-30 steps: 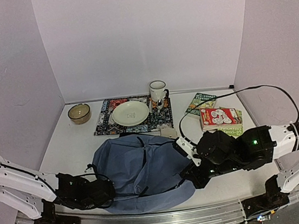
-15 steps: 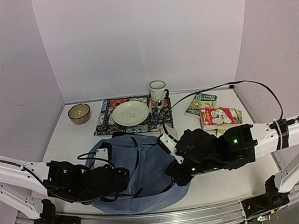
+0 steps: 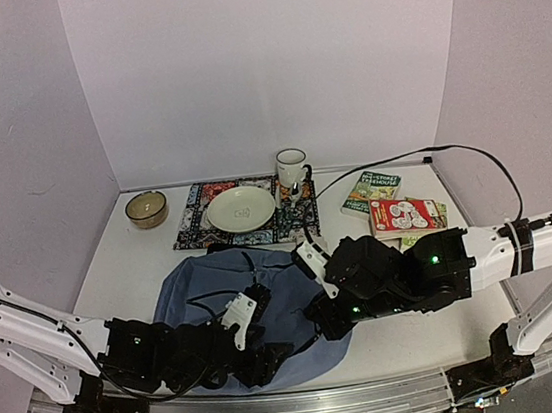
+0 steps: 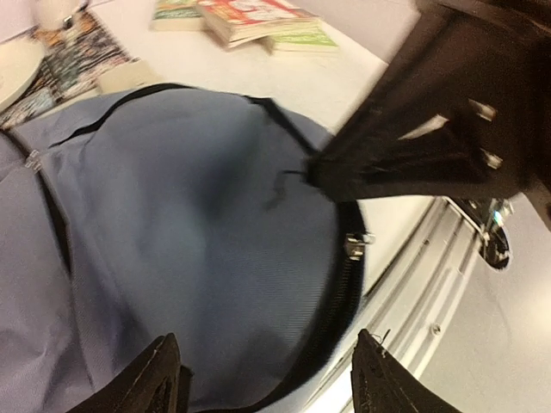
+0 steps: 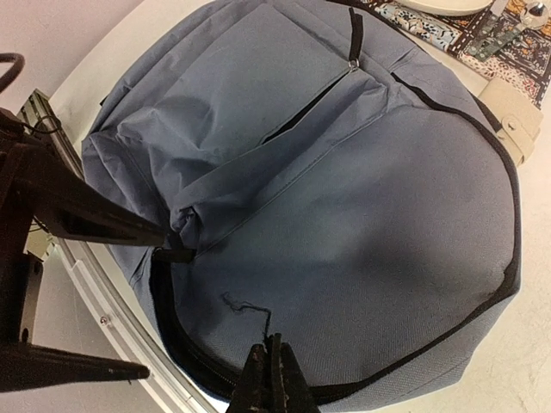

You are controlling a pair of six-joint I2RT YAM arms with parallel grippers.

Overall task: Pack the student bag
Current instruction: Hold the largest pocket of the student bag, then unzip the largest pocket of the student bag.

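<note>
One student bag (image 3: pixel 200 281); three books (image 3: pixel 403 214); left end effector (image 4: pixel 267 344) spread, empty; right end effector (image 5: pixel 271 379) closed.

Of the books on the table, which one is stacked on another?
The red-and-white book: it lies on top of a green book, while the other green book lies flat beside them.

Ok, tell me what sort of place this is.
Probably a robot test booth, not a real home: plain pale walls box in a white table, a metal rail carries two white robot arms, and props lie staged, like the soft slate-blue fabric backpack and a stack of paperback books.
</note>
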